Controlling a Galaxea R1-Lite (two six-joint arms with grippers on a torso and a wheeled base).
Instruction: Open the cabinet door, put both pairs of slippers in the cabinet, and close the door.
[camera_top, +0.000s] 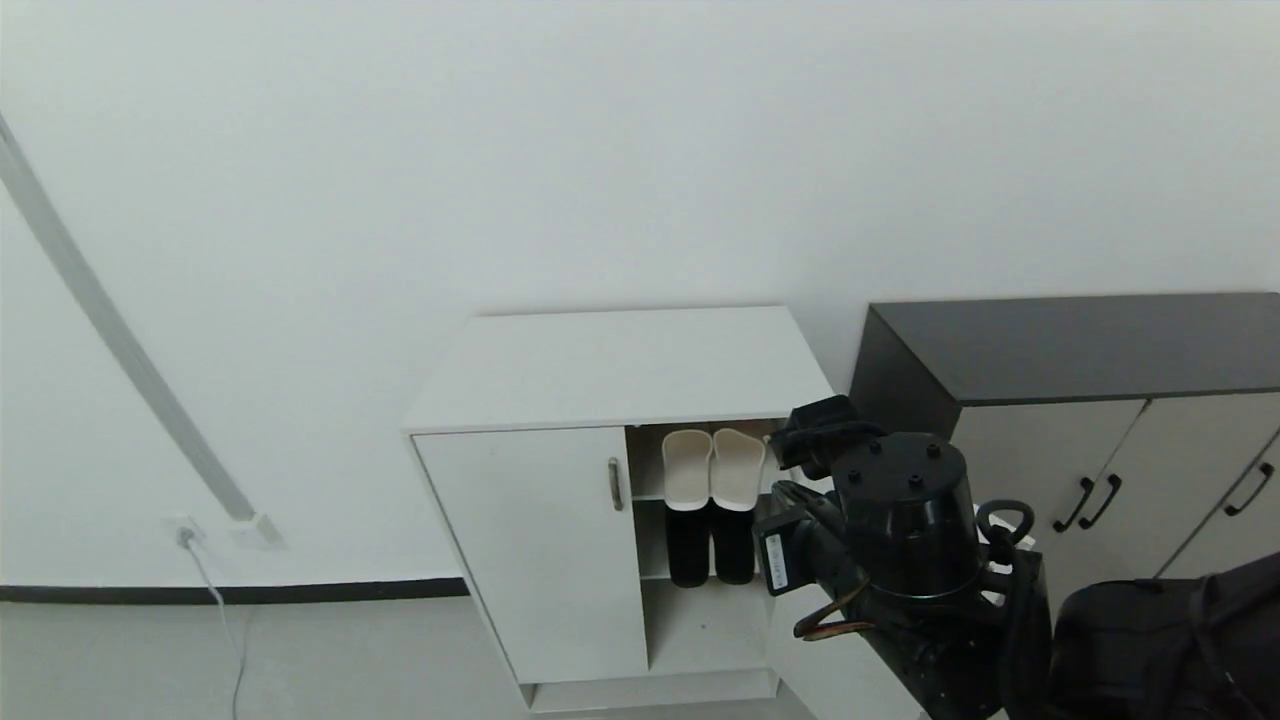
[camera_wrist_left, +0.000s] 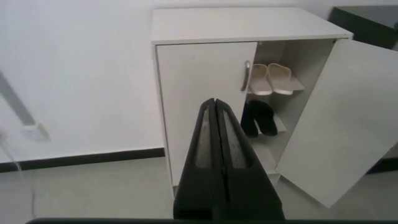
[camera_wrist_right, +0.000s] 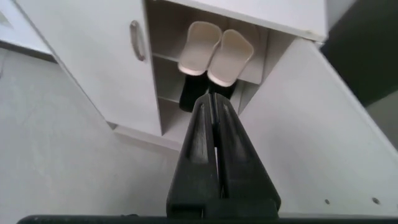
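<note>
Insp. note, claws and load:

1. Your left gripper (camera_wrist_left: 215, 104): fingers pressed together along their whole length, no gap, nothing between them, touching nothing. It hangs in open air, well apart from the cabinet (camera_top: 610, 365) front.
2. Your right gripper (camera_wrist_right: 213, 102): fingers likewise pressed together, empty, no contact. It points at the open compartment, near the right door (camera_wrist_right: 311, 124) but apart from it.
3. Cabinet: white, two-door, lower centre of the head frame, against the wall. Left door (camera_top: 530, 540) flush and closed, metal handle (camera_top: 615, 484) at its inner edge. Right door swung wide open.
4. White slippers (camera_top: 712, 468): pair side by side, touching, on the top shelf of the right compartment, soles toward you.
5. Black slippers (camera_top: 710, 545): pair side by side on the shelf directly below. Bottom shelf bare.
6. Both pairs are inside; door not yet closed.
7. Dark-topped cabinet (camera_top: 1080, 345) stands just beside, at the right of the head frame.
</note>
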